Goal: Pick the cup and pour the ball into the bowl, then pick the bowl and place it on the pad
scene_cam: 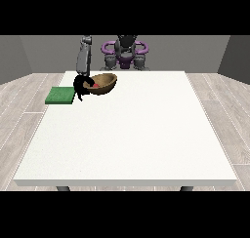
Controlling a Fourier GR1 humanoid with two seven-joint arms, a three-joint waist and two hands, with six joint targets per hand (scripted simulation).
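Bowl (104,83) tilted, lifted off counter (127,129), red ball (96,86) inside; robot hand (81,84) at view's left curled on its rim, just beside green pad (60,95).

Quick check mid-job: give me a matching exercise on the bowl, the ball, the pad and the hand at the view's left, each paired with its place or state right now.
Column one:
1. bowl
2. ball
3. pad
4. hand at the view's left

Column two:
A. green, flat at the table's left edge
B. red, inside the bowl
C. black, at the bowl's left rim
D. brown, tilted, right of the pad

Pairs: 1-D, 2-B, 3-A, 4-C
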